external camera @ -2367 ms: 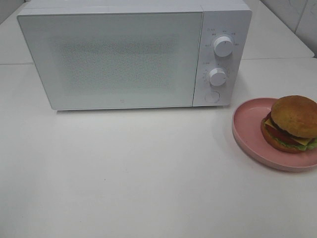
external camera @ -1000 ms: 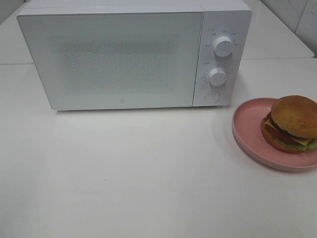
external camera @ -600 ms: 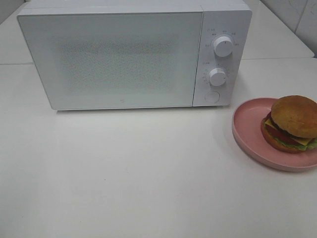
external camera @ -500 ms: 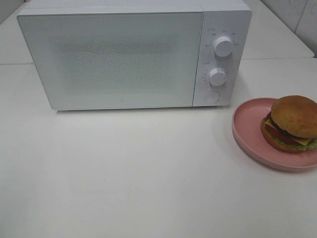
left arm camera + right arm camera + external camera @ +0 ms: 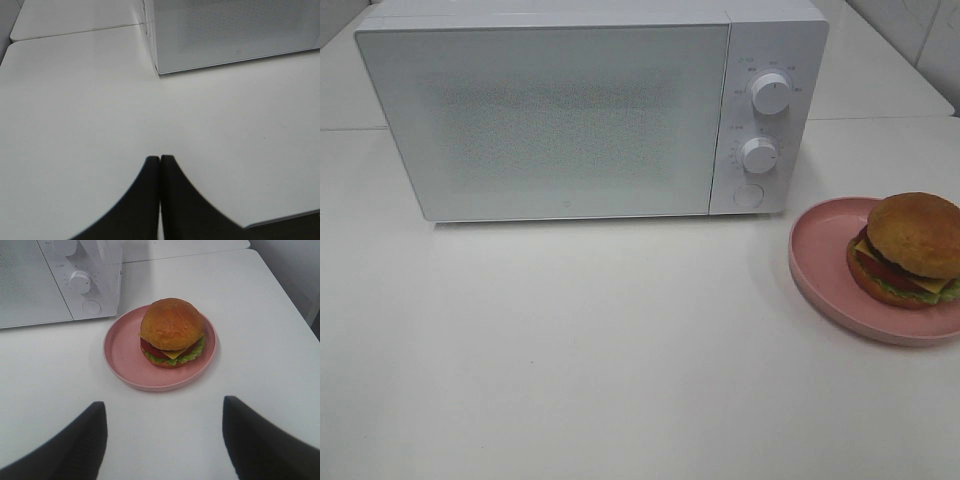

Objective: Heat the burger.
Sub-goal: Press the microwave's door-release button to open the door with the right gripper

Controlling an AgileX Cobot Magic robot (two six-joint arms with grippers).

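Observation:
The burger, with a golden-brown bun, cheese, tomato and lettuce, sits on a pink plate at the table's right edge. The white microwave stands behind with its door closed. Neither gripper shows in the exterior high view. In the right wrist view my right gripper is open, its dark fingers spread wide above the bare table short of the plate, holding nothing. My left gripper is shut, tips pressed together over bare table in front of the microwave.
The microwave's control panel carries two white knobs and a round button. The white table spreads in front. A table edge and a seam between tabletops show in the wrist views.

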